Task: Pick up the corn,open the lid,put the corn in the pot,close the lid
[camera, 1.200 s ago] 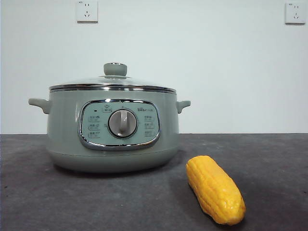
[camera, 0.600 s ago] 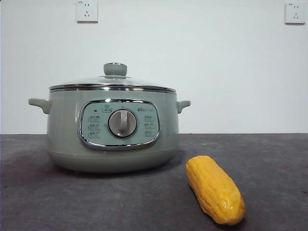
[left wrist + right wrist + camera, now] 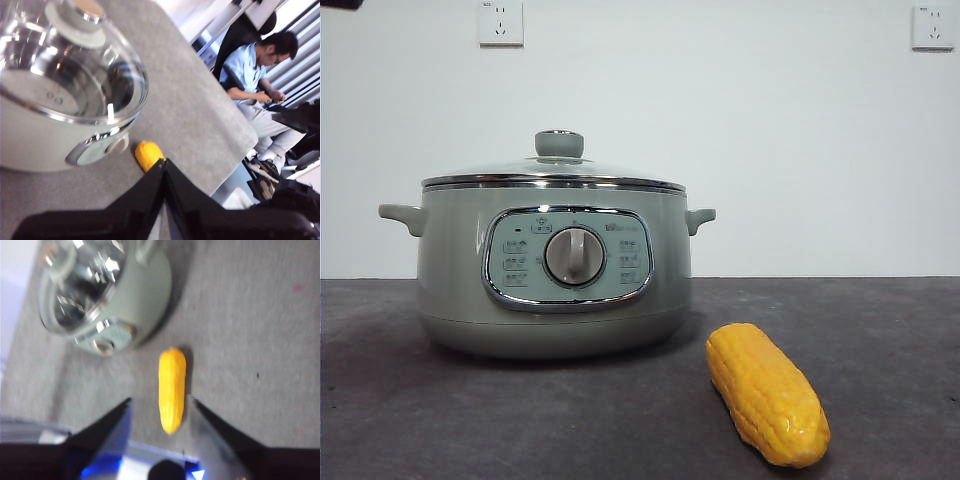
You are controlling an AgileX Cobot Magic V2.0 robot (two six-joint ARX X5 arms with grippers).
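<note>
The pale green pot [image 3: 555, 270] stands left of centre on the dark table, with the glass lid [image 3: 555, 172] closed on it. The yellow corn [image 3: 766, 393] lies on the table in front of the pot, to its right. In the left wrist view my left gripper [image 3: 164, 162] is shut and empty, above the table near the pot [image 3: 35, 145], the lid [image 3: 75, 75] and the corn's tip [image 3: 149, 154]. In the blurred right wrist view my right gripper [image 3: 161, 401] is open and empty, high above the corn [image 3: 172, 390], which lies between its jaws, beside the pot [image 3: 150, 295].
The grey table [image 3: 880, 330] stretches wide to the right of the corn. Two wall sockets [image 3: 501, 22] [image 3: 933, 27] sit on the white wall behind. A black arm tip [image 3: 340, 4] shows at the top left corner. A seated person [image 3: 250, 75] is beyond the table edge.
A black arm tip has come into the front view's top left corner. The pot, lid and corn have not moved.
</note>
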